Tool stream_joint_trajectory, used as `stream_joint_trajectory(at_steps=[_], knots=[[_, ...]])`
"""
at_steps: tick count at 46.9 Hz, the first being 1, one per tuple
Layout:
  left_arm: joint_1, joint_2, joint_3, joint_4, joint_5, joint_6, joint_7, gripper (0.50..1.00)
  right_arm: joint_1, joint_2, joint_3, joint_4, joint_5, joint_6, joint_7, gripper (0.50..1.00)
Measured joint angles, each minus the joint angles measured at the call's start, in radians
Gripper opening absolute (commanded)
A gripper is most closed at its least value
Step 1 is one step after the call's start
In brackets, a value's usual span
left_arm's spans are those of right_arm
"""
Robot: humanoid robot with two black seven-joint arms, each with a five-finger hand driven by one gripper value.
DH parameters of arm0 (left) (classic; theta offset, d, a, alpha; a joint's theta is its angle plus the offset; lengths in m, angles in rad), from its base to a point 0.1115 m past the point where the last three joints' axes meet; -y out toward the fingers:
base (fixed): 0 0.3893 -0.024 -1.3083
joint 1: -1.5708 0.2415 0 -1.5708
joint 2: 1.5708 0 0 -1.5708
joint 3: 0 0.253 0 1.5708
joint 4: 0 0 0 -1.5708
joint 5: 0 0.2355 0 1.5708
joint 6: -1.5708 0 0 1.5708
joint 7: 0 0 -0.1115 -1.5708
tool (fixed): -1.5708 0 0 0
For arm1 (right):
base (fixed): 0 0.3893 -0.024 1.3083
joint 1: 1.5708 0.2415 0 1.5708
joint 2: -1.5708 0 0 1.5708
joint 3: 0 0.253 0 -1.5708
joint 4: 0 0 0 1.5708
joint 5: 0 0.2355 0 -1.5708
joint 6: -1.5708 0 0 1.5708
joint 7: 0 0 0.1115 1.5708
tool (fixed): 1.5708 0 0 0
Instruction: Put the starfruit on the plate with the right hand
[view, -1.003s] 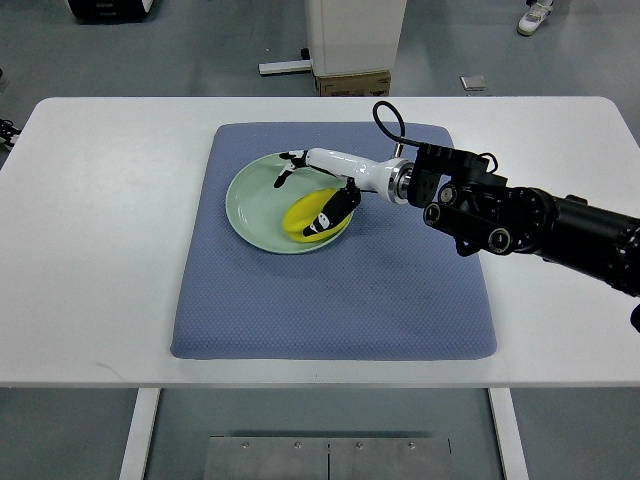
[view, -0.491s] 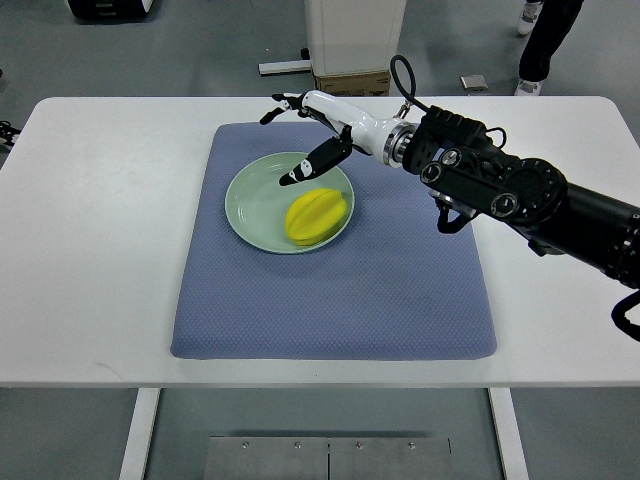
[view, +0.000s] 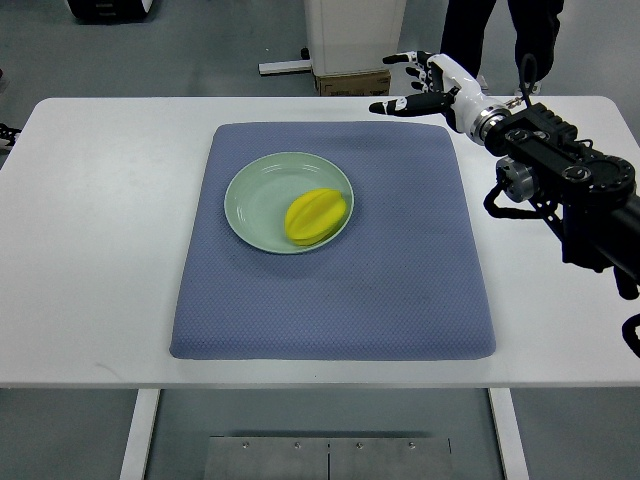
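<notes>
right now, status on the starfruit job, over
Right hand open, empty, up over the table's far edge. Left arm not in view. Starfruit lying in the plate, right side, on the mat. Nothing in the way.

A robot test lab, seen from above.

A plain white table [view: 100, 250] stands on a bare grey floor [view: 200, 50], with a blue mat [view: 330, 300] laid on it as a work surface. A black robot arm [view: 570, 185] reaches in from the right. Behind the table are a white cabinet base [view: 355, 35], a cardboard box [view: 352, 84], and a standing person's legs [view: 500, 30].
</notes>
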Motion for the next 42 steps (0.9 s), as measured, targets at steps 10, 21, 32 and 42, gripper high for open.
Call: stream_joint_trajectory(at_steps=[10, 21, 32, 42], knots=[[0.000, 0.000, -0.001, 0.000, 0.000, 0.000, 0.000, 1.000, -0.062, 0.001, 0.151, -0.053, 0.006, -0.002, -0.029, 1.000], [0.000, 0.000, 0.000, 0.000, 0.000, 0.000, 0.000, 1.000, -0.082, 0.000, 0.281, -0.080, 0.106, -0.010, -0.085, 1.000], [0.000, 0.000, 0.000, 0.000, 0.000, 0.000, 0.000, 1.000, -0.106, -0.007, 0.285, -0.090, 0.143, -0.029, -0.065, 1.000], [0.000, 0.000, 0.000, 0.000, 0.000, 0.000, 0.000, 1.000, -0.127, -0.008, 0.281, -0.089, 0.143, -0.029, -0.064, 1.000]])
